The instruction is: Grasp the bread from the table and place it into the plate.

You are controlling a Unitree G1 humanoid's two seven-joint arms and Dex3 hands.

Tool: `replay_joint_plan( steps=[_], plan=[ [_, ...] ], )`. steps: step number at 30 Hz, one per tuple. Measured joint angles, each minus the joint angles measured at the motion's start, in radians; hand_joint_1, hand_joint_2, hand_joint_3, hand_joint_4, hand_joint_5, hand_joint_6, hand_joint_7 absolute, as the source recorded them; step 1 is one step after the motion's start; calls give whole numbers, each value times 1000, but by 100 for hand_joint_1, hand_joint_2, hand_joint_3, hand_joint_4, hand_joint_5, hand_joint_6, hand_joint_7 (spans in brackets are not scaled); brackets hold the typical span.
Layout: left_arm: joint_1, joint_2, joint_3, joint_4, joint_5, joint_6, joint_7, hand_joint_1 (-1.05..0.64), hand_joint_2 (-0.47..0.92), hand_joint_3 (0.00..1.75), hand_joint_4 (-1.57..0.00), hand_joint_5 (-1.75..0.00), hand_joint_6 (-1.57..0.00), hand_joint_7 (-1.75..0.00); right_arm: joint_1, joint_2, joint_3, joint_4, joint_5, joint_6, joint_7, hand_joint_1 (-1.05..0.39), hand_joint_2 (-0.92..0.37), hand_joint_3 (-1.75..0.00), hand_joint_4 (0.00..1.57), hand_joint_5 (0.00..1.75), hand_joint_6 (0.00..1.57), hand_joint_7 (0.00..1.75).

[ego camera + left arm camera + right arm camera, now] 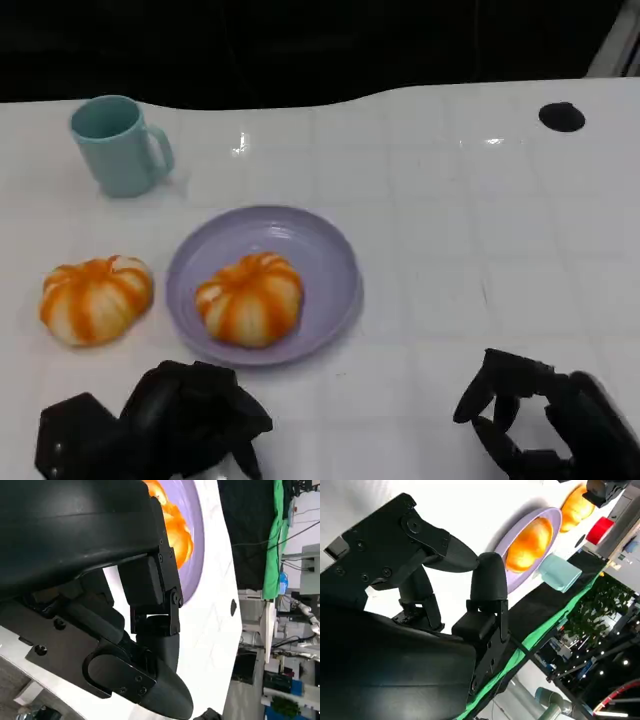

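One bread roll (250, 298), orange-striped and pumpkin-shaped, sits inside the lavender plate (335, 262), a little toward the plate's near-left side. A second roll (95, 298) of the same look lies on the white table (480, 250) just beside the plate's left rim, apart from it. Behind them, at the far left, a pale teal mug (118, 146) stands upright with its handle to the right, and a small black disc (561, 116) lies near the far right edge.

Down at the near edge, the left hand (190, 415) hovers just in front of the plate, fingers curled in, nothing in them; its wrist view confirms black fingers (150, 585) folded with the plated roll beyond. The right hand (530, 415) rests well to the right of the plate, fingers bent and close together, holding nothing. Its wrist view shows closed fingers (487, 587) against bare table, the plate, both rolls and the mug further off.
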Motion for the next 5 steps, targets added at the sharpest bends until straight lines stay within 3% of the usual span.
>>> replay_joint_plan(
  steps=[5],
  plan=[
    [-5,0,0,0,-1,0,0,-105,80,0,-146,-100,-157,-49,-4,0,1,2,-1,0,-6,-34,-44,-122,68,175,69,145]
  ],
)
